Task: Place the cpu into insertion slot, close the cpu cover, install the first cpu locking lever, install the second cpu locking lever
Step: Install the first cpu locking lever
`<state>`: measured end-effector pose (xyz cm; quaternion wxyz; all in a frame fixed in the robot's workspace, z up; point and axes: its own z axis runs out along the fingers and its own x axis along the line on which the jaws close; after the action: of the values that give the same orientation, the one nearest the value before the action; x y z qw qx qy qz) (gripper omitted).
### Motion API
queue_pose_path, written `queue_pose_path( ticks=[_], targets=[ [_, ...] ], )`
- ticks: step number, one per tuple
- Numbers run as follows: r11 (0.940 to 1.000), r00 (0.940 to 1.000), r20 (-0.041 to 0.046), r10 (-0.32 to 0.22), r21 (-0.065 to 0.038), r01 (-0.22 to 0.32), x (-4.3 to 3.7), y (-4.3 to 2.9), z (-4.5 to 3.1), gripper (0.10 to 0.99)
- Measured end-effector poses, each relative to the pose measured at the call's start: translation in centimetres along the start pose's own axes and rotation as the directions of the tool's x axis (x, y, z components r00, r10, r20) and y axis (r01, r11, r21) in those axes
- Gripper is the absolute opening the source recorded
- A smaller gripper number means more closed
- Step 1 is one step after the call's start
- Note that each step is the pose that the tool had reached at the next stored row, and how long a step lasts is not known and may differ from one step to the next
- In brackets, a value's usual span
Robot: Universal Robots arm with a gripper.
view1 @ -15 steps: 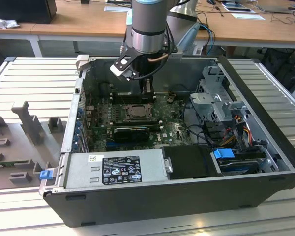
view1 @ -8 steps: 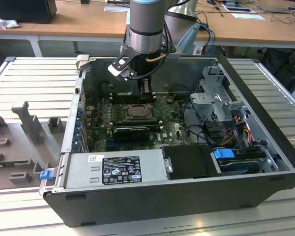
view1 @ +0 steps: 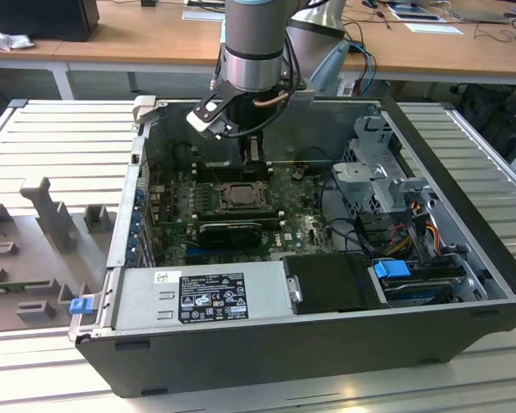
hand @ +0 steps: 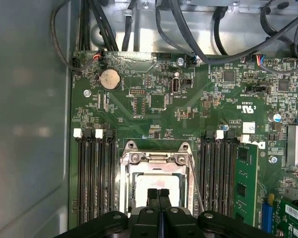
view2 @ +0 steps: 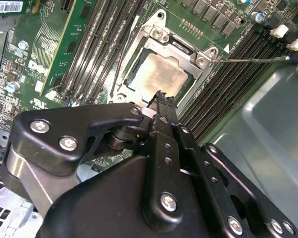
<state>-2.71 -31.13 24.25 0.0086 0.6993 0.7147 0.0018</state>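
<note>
Claw (hand: 158,194) fully narrow, holds nothing. I read it as hanging directly over cpu (hand: 156,183), at chip's wrist-side edge; held clear above, not touching. Cpu sits in slot (view1: 219,194), cover (hand: 156,158) down around it. Lever (view2: 248,59) beside claw, long axis leading off from slot corner; I judge it unlatched. Second rod (view2: 124,57) along opposite side, likely other lever.

Count: 1 cpu, 1 slot, 1 cover, 2 rods, 1 claw.
</note>
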Motion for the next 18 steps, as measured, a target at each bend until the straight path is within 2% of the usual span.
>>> queue_pose_path(
  ticks=[5,9,18],
  targets=[
    [1.0000,1.0000,0.0001,0.000,0.000,0.000,0.00,0.00,-0.22,0.106],
    [1.0000,1.0000,0.0000,0.000,0.000,0.000,-0.01,0.01,-0.83,0.106],
    [1.0000,1.0000,0.0000,0.000,0.000,0.000,-0.01,0.02,-1.51,0.106]
  ],
)
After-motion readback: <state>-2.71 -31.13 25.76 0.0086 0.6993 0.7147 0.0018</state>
